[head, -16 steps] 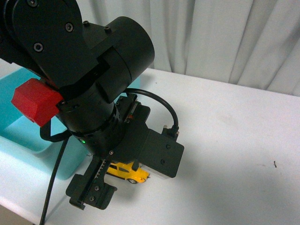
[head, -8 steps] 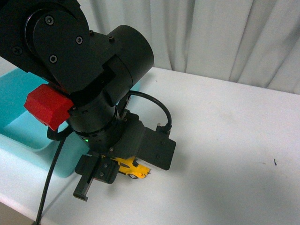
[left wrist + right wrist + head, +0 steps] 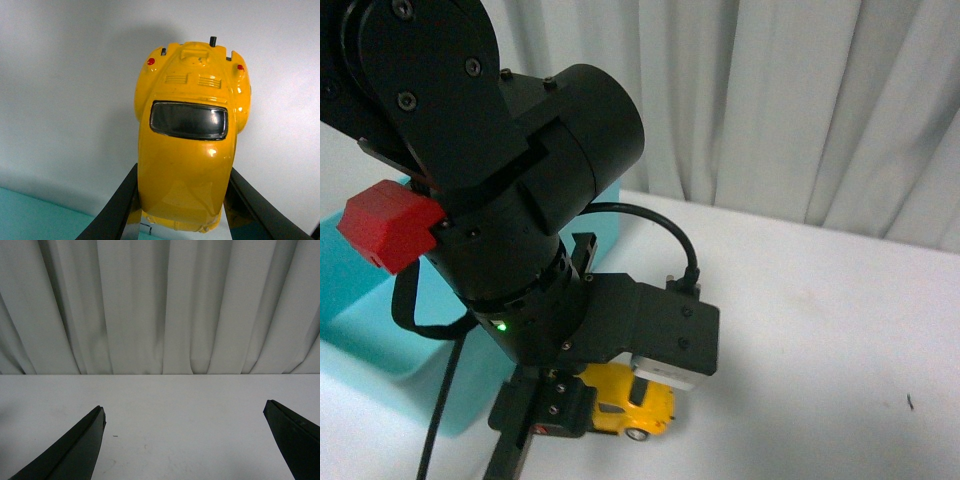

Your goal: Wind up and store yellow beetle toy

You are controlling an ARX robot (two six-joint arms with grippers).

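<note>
The yellow beetle toy [image 3: 632,402] pokes out from under my black left arm, low in the front view, over the white table [image 3: 820,330]. My left gripper [image 3: 588,404] is shut on it. In the left wrist view the toy [image 3: 187,145] fills the middle, dark rear window and red tail lights showing. Both black fingers [image 3: 119,207] press on its sides, so the left gripper [image 3: 183,172] is shut on the toy's body. My right gripper [image 3: 184,407] is open over bare table, with nothing between its fingers.
A teal bin [image 3: 365,330] stands at the left, beside the left arm; its teal surface [image 3: 35,217] also shows in the left wrist view. A red block [image 3: 385,225] sits on the left arm. Grey curtains [image 3: 790,110] hang behind the table's far edge.
The left arm has shifted with the toy still gripped. The toy now looks larger and sits further right in the front view, and more curtain shows.
</note>
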